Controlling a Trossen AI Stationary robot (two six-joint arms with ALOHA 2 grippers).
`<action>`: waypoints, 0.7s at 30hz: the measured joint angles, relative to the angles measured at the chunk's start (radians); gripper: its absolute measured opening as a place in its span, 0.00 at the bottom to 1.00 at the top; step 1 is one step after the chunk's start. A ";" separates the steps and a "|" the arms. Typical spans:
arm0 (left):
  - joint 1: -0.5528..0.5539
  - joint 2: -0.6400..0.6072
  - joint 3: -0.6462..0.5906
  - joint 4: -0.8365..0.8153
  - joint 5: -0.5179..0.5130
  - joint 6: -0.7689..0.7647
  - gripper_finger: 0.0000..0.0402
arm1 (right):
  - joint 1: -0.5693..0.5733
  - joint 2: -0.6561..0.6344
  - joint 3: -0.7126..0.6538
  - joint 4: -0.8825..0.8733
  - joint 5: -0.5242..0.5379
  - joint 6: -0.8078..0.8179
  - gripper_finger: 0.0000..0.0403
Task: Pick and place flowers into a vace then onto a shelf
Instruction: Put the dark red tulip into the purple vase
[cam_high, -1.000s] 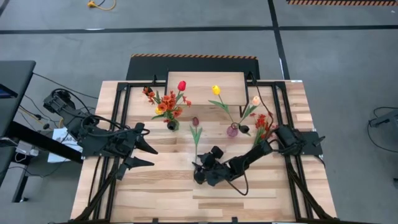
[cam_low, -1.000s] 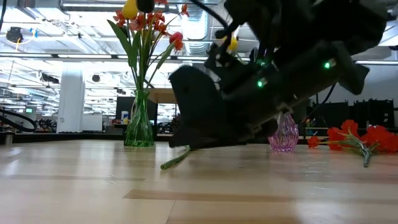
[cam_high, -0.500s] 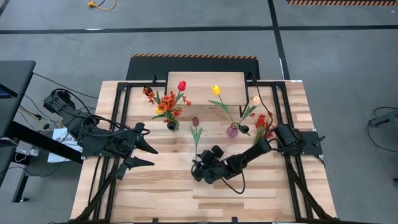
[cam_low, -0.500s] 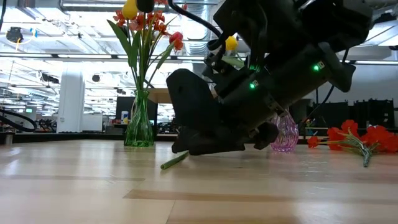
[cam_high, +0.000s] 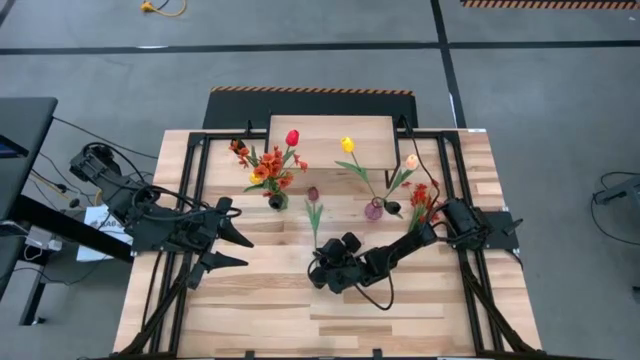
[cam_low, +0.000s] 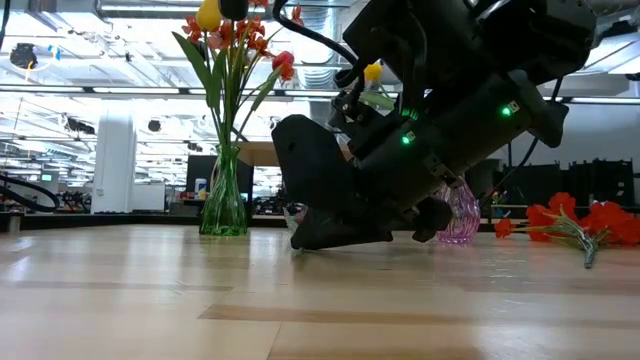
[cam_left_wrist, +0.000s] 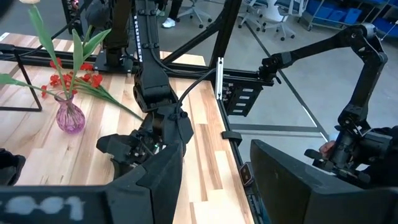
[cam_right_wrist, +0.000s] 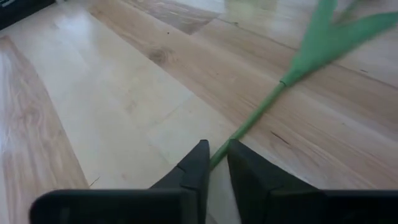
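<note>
A dark maroon tulip (cam_high: 313, 193) lies on the slatted table, its green stem (cam_right_wrist: 261, 109) running toward the near edge. My right gripper (cam_high: 319, 268) sits low over the stem's lower end and is closing on it. The green vase (cam_high: 277, 201) and the purple vase (cam_high: 373, 210) both stand upright with flowers in them, in front of the shelf (cam_high: 330, 140). A red-orange spray (cam_high: 424, 198) lies flat on the table to the right of the purple vase. My left gripper (cam_high: 232, 249) waits open over the table's left side. My right gripper has the tulip's thin stem near its lower end (cam_right_wrist: 219, 154) between its two fingertips (cam_right_wrist: 198, 165). The fingers come in low, slanting down from the table's near right. Ahead of them the stem runs on along the wood, and its leaves (cam_right_wrist: 329, 31) lie on the table.
The shelf's black frame rails (cam_high: 200, 170) run along both sides of the table. In the low view the red-orange spray (cam_low: 575, 222) lies at the right, the green vase (cam_low: 225, 200) stands at the left and the purple vase (cam_low: 460, 215) is behind my right arm. Bare wood (cam_high: 260, 310) lies at the near side.
My right gripper has moved a little toward the table's far edge along the tulip's stem and its fingers are closing on it. The stem's free end, which showed in front of the gripper in the low view, is now hidden under it.
</note>
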 joint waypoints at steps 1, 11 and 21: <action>0.000 0.000 0.000 0.000 0.000 0.000 0.44 | 0.000 0.000 0.000 -0.001 0.000 0.005 0.11; 0.000 0.000 0.000 0.000 0.000 0.000 0.44 | 0.017 0.002 0.000 0.001 0.011 0.087 0.00; 0.000 0.000 0.000 0.000 0.000 0.000 0.44 | 0.053 -0.026 -0.004 -0.013 0.029 0.120 0.00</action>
